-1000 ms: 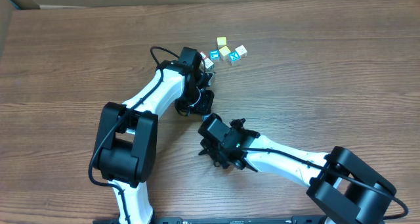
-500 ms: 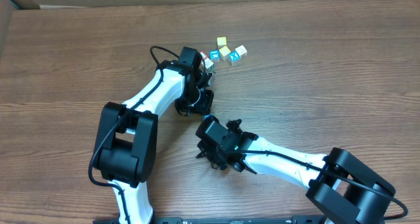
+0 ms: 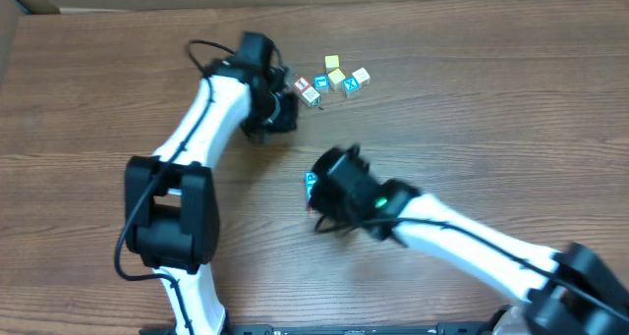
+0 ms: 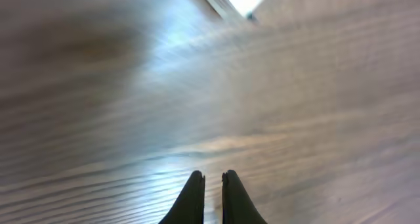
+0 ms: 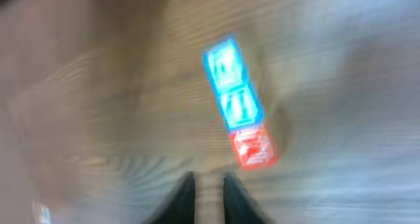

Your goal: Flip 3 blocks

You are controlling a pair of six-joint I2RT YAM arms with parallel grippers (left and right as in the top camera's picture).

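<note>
**Overhead.** A cluster [image 3: 339, 78] of cubes lies toward 12 o'clock on the bench [image 3: 491, 129]. The left pincer [image 3: 287, 94] sits at the cluster's 8 o'clock side, just beside it. Its state cannot be read in this view. The right pincer [image 3: 319, 195] is blurred, near bench centre. One blue face of the blocks [image 3: 312, 183] shows at its 10 o'clock edge.

**Left wrist.** The left pincer's fingers are pressed almost together with nothing between them, over blurred bench.

**Right wrist.** The three blocks lie in a touching row running from 11 to 5 o'clock. Two show blue faces; the red block [image 5: 252, 148] ends the row. The right pincer's fingers stand slightly spread and empty at 6 o'clock, with the red block near them at 1 o'clock.
</note>
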